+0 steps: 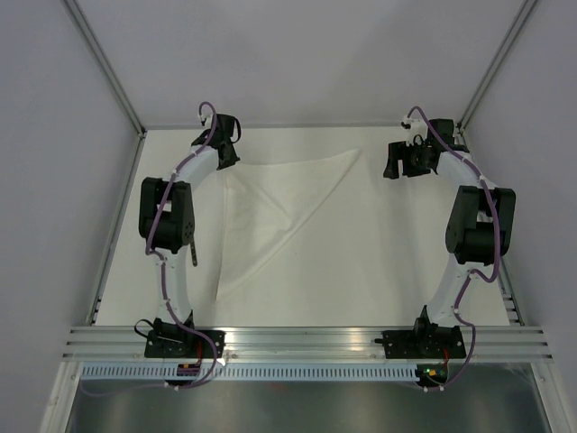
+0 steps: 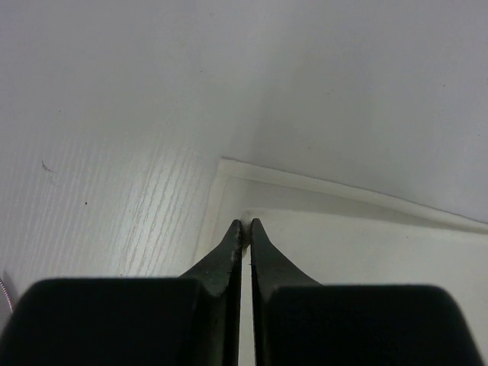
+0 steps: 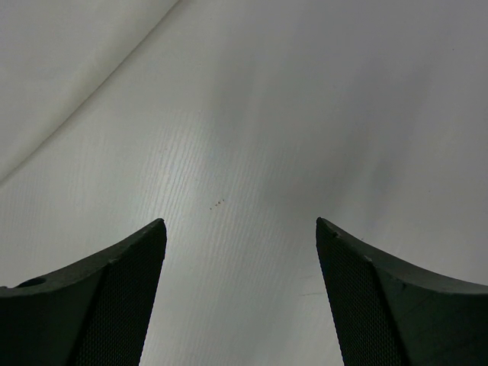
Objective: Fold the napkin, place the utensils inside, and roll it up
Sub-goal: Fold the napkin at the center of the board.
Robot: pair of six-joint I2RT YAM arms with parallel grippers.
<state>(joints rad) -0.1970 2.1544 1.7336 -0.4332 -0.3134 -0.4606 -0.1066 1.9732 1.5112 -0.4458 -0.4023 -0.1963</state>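
The white napkin (image 1: 270, 212) lies on the table folded into a triangle, one point toward the far right and one toward the near left. My left gripper (image 1: 225, 155) is at its far-left corner. In the left wrist view the left gripper (image 2: 246, 222) is shut, with the napkin (image 2: 366, 252) corner pinched at the tips. My right gripper (image 1: 394, 168) hovers just right of the napkin's far-right point, open and empty (image 3: 240, 223), over bare table; the napkin's edge (image 3: 53, 61) shows at that view's upper left. A dark, thin utensil lies on the table left of the napkin.
The off-white table (image 1: 406, 262) is bounded by grey walls at the back and sides and by an aluminium rail (image 1: 306, 341) along the near edge, where both arm bases are bolted.
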